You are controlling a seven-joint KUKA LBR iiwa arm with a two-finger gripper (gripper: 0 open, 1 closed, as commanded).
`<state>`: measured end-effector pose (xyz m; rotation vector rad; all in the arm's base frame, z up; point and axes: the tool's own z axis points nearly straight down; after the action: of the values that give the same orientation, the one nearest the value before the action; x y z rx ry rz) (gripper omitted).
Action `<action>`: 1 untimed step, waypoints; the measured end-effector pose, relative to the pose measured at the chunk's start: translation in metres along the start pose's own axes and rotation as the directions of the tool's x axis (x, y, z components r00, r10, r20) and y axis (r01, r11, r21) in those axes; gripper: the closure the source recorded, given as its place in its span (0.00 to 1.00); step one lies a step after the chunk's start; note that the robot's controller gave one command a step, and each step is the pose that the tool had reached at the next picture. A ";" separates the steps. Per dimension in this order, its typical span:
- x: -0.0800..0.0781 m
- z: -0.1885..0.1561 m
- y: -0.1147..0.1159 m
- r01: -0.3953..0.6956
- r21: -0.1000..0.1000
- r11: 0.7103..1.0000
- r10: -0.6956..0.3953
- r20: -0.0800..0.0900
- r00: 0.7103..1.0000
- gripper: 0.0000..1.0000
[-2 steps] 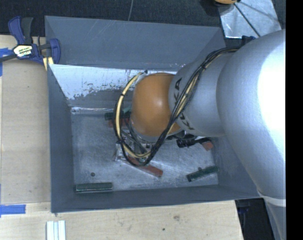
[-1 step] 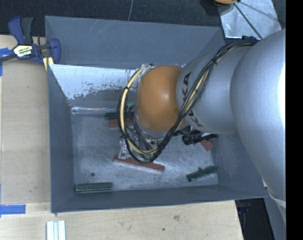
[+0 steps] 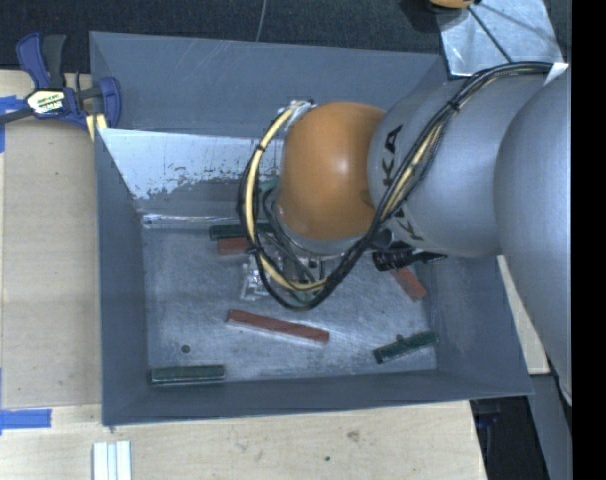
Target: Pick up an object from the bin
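My gripper [image 3: 253,284] shows as a small metal part under the orange dome, low over the middle of the bin floor. Just below it lies a long red-brown stick [image 3: 278,326], slanting down to the right. To its upper left, against the back wall, a short dark green piece [image 3: 225,232] lies over a short red-brown piece [image 3: 230,248]. Nothing shows in the gripper's grasp.
A dark green stick [image 3: 188,374] lies along the front wall at the left. Another dark green stick [image 3: 404,347] sits at the front right, and a red-brown piece [image 3: 412,284] lies by the right wall under the arm. The arm covers the bin's right and back middle.
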<state>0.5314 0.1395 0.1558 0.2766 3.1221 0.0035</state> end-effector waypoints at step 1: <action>0.002 0.018 0.002 -0.004 0.001 1.000 0.004 -0.003 1.000 1.00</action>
<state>0.5296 0.1417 0.1376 0.2835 3.1250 0.0017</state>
